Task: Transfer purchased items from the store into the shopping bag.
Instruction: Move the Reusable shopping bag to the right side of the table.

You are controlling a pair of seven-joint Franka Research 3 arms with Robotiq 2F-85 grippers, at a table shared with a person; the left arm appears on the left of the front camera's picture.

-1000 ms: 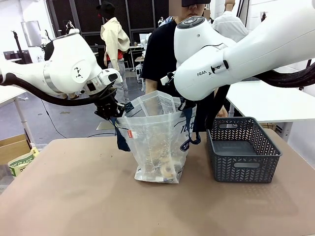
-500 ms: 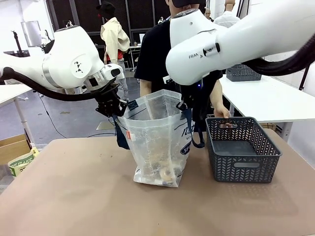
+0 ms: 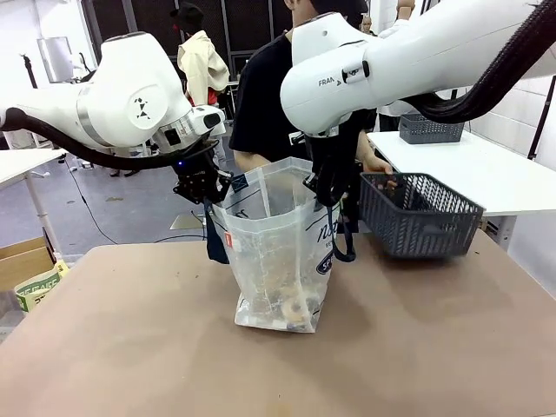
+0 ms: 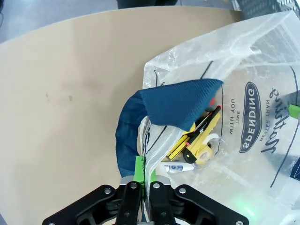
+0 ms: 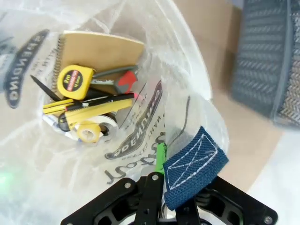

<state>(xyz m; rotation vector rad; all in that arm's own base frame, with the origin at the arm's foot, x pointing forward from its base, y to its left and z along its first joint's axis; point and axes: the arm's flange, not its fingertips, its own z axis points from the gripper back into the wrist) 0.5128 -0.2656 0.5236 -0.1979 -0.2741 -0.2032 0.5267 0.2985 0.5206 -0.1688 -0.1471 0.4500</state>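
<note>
My left claw is pinched narrow on the rim of the shopping bag at the frame's centre-left. In my left wrist view its green pads press the plastic and the foot of a navy strap that loops above them. My right claw is closed the same way on the opposite rim. In my right wrist view it clamps plastic beside the stitched end of the other strap. Between the two the bag's mouth is held open, and its bottom sits on the brown table in mid-frame.

The purchased items lie at the bottom of the bag: a yellow tape measure, a yellow-and-black tool, a roll of tape and a tan spiral notebook.

The tabletop is matte and bare around the bag. At centre-right a dark grey mesh basket hangs tilted above the table, held at its far rim by a person in a black shirt. Behind, at upper right, a white table carries another grey basket. A cardboard box sits on the grey floor at lower left.
</note>
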